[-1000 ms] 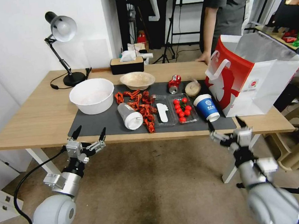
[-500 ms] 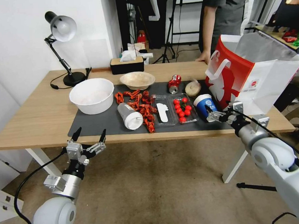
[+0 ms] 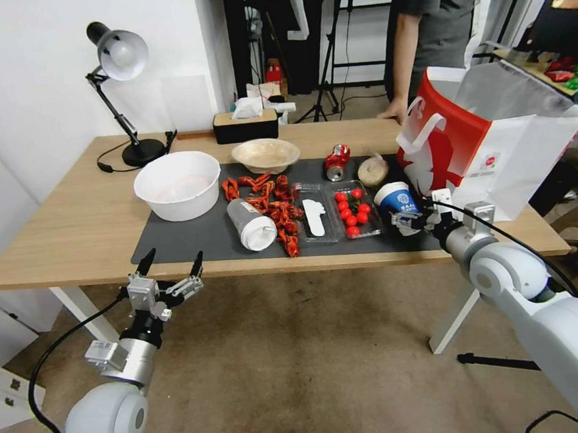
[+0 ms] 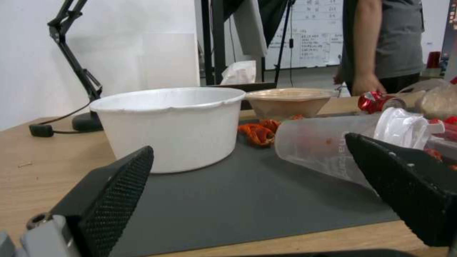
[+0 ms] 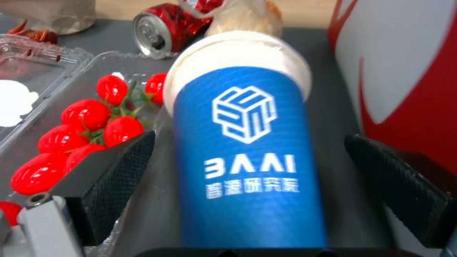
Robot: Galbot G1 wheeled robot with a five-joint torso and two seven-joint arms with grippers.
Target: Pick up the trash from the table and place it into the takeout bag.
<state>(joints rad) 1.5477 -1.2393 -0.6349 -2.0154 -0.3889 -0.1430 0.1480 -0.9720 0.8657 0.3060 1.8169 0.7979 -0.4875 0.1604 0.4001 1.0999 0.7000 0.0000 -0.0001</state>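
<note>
On the light-wood table (image 3: pixel 72 225), head view: the blue paper cup (image 3: pixel 399 203) lies on its side beside the takeout bag (image 3: pixel 488 143). Right wrist view: right gripper (image 5: pixel 247 178), fingers apart, straddles the cup; "BAAI" is readable. Left gripper (image 3: pixel 171 265) waits spread at the table's near edge

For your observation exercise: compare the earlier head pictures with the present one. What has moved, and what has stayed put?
The right gripper has lowered and moved forward over the light-wood table to the blue paper cup. Its open fingers now straddle the cup without closing. The left gripper stayed open, at the table's near edge. The cup, the red-and-white paper takeout bag and other items did not move.
</note>
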